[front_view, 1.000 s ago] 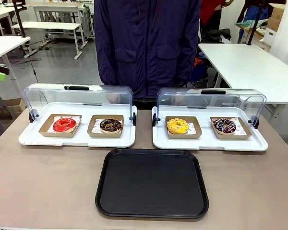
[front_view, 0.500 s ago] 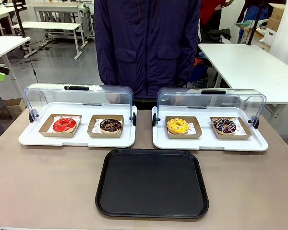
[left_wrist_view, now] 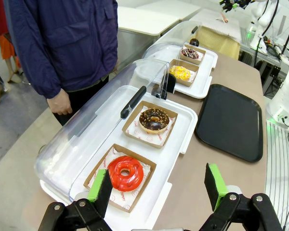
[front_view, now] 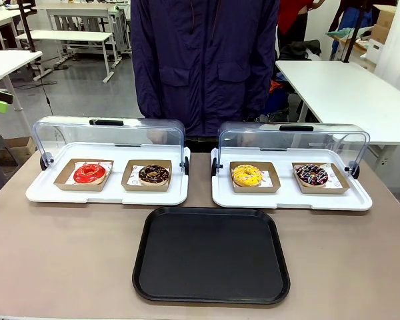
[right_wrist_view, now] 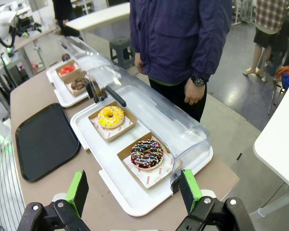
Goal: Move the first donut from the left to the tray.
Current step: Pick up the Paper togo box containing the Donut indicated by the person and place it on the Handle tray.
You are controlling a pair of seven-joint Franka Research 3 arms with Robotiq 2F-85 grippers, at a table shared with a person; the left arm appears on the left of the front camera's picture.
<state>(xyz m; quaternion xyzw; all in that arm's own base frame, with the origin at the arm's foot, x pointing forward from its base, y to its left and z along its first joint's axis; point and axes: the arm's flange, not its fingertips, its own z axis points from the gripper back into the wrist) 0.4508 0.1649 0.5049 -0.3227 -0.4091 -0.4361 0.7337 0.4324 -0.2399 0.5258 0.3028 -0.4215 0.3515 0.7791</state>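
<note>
— What did the front camera show?

— The red donut (front_view: 89,173) sat in its cardboard dish (front_view: 63,181) at the left end of the left white tray (front_view: 107,193); the chocolate donut (front_view: 153,175) lay just beside it on the same tray; the clear lid (front_view: 110,133) was swung back behind them; the black tray (front_view: 211,255) lay on the table (front_view: 60,260), nearer the robot's side, in front of the gap between the two white trays; a person (front_view: 205,60) in a dark jacket stood at the far side.

— And the left wrist camera?

— The left gripper (left_wrist_view: 158,185) hung over the near edge of that white tray; its jaws were spread wide with nothing between them; the red donut lay in its dish just beside one of the fingers (left_wrist_view: 100,187) in the picture, touched by neither; the black tray lay farther off on the table.

— The right wrist camera?

— The right gripper (right_wrist_view: 133,191) was spread wide too and held nothing; it hung over the near edge of the other white tray (right_wrist_view: 111,179); the sprinkled donut (right_wrist_view: 147,154) and the yellow donut (right_wrist_view: 111,115) sat in their dishes ahead of it; the red donut showed small at the far end of the row, apart from the black tray.
</note>
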